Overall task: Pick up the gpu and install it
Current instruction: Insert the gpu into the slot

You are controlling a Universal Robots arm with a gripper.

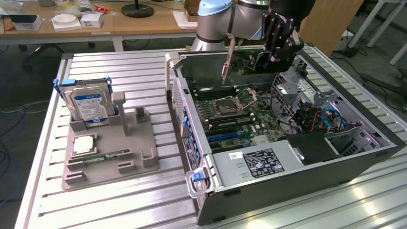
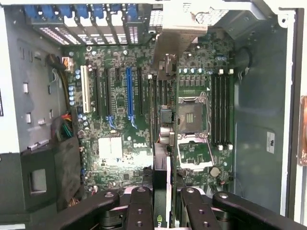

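The gripper, clamped on the gpu, seemed to hold it beside the blue slot, so lowering there risked jamming its edge.

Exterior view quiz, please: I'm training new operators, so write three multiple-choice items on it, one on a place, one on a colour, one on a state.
1. Where is the gpu?
A beside the hard drive
B in the air over the open computer case
C plugged into the motherboard

2. The hard drive's label is:
A red
B blue and white
C green

3. The gripper is:
A open and empty
B shut on the gpu
C shut on the hard drive

Key:
1 B, the card hangs clear above the motherboard.
2 B, the label shows those colours.
3 B, the card hangs from its fingers.
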